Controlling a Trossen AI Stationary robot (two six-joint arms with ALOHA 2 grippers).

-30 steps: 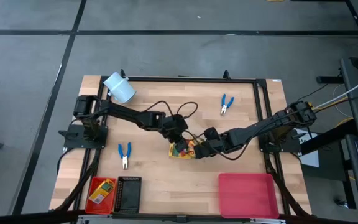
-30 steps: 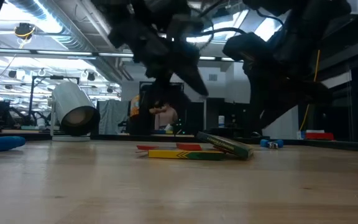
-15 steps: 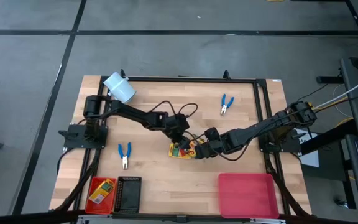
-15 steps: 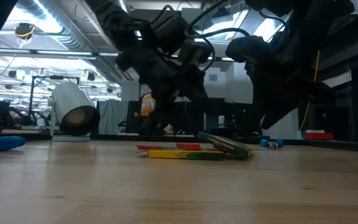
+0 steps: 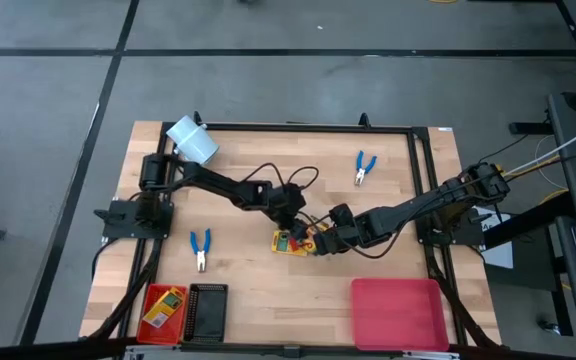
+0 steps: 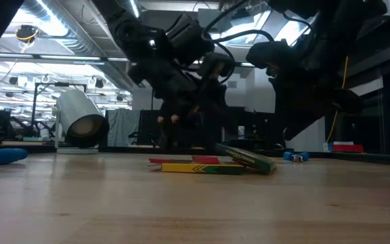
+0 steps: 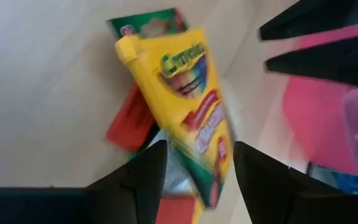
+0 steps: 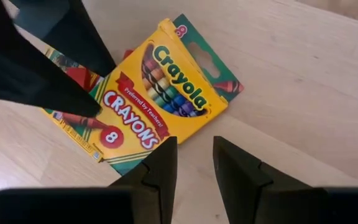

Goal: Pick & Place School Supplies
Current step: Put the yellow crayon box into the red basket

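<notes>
Nearest my edge of the table (image 5: 258, 300), I see the red tray (image 5: 396, 315) on the right, and on the left a small red tray (image 5: 162, 308) holding a crayon box (image 5: 165, 304), with a black tray (image 5: 206, 308) just beside it. A little farther in on the left, one pair of blue-handled pliers (image 5: 200, 249) lies alone on the wood.

Mid-table is the busy spot. The crayon box in play (image 5: 294, 242) lies there; the right wrist view shows it (image 8: 157, 106) tilted, face up, with red pieces (image 8: 79, 78) at its edge and partly beneath. In the low view I can't tell whether that is one box or two, one flat and one leaning on it (image 6: 246, 158), with a red piece (image 6: 205, 160) on top.

My right gripper (image 5: 318, 241) sits just at the box's right edge, fingers (image 8: 160, 168) parted and holding nothing. My left gripper (image 5: 290, 222) hangs over the box from the far side, its fingers (image 7: 145, 177) partly open with the box (image 7: 188, 118) showing between them, and I can't tell if they touch it.

Farther back, the second pliers (image 5: 364, 167) lie toward the right rear, and the pale cylinder (image 5: 192, 141) lies on its side at the far left corner.
</notes>
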